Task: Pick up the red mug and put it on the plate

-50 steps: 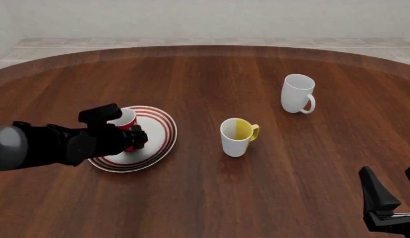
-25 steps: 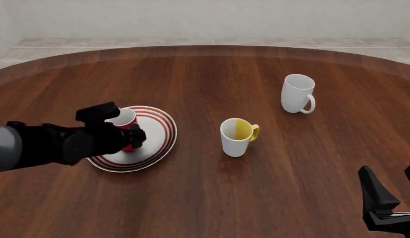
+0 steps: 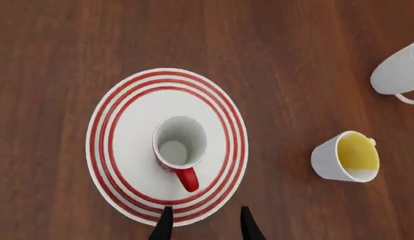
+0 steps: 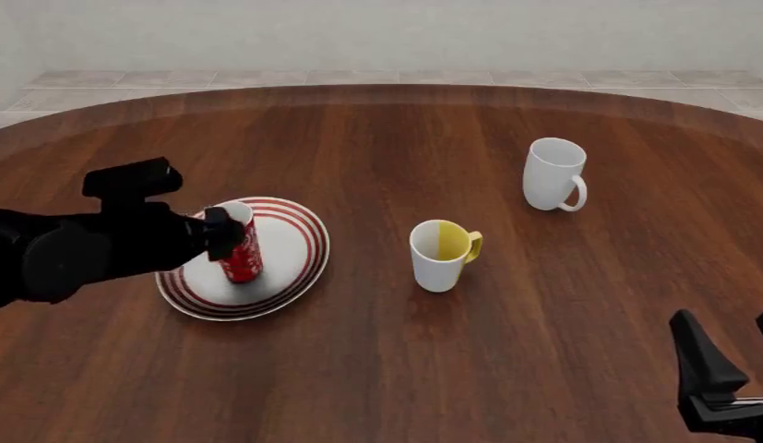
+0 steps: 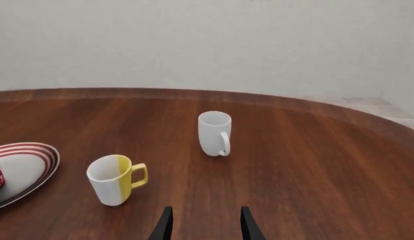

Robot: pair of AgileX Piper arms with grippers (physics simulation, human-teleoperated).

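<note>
The red mug stands upright at the centre of the plate, clear of and just beyond my left gripper, whose jaws are parted and empty.

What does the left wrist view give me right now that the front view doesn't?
Only the left wrist view looks straight down into the red mug, showing its white inside, its handle, and the plate ringing it on all sides. Only the front view shows the left arm beside the mug, the right end effector low at the near edge, and the floor beyond the table. Both show the yellow-and-white mug and the white mug.
</note>
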